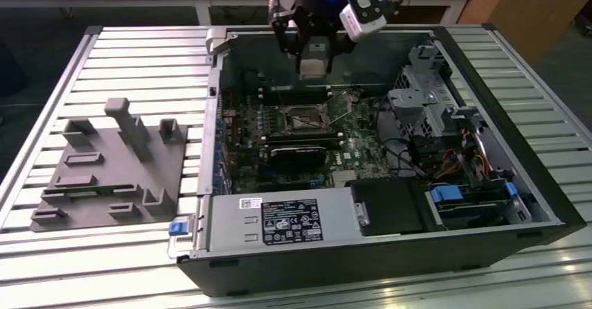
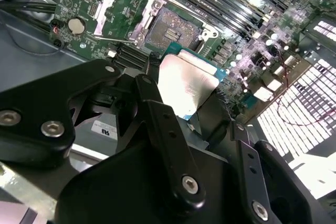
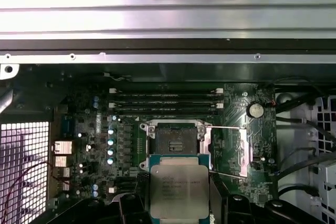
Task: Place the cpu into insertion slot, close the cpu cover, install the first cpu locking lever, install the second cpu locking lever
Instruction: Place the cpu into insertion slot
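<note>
While pinching the chip [image 3: 173,187] by two edges, hovered over the green board [image 3: 239,98] close to the open socket [image 3: 176,140], chip not yet seated.

Showed the gripper [image 2: 188,103] with fingers [image 2: 157,114] pressed against the chip's sides, silver top up, and the cover [image 3: 249,153] lying open beside the socket. Risked, on this evidence, a crooked seat or a damaged socket if lowered tilted, off-centre or turned the wrong way; risked also a slip, given so slight a hold on thin edges.

Dull silver metal-topped cpu [image 3: 174,188]
</note>
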Controlling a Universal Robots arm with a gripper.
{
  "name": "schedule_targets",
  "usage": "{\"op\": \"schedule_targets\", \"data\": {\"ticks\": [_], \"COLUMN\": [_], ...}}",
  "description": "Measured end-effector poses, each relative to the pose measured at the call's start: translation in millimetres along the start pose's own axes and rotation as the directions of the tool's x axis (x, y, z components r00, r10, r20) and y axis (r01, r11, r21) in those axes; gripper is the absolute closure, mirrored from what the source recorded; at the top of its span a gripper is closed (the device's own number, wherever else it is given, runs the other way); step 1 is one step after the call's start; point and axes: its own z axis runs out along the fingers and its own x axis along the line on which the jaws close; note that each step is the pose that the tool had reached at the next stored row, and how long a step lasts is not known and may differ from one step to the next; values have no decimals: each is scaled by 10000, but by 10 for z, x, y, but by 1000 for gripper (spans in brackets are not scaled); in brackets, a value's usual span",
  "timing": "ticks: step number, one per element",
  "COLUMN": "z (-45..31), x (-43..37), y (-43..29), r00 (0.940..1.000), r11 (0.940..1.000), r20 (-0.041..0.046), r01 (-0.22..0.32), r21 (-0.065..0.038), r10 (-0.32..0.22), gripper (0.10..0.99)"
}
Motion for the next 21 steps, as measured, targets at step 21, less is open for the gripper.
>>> {"op": "schedule_targets", "data": {"ticks": [21], "z": [318], "x": [-6], "y": [1], "r00": [10000], "r11": [10000], "r20": [22], "r01": [1], "r21": [31], "r10": [-2], "gripper": [545]}}
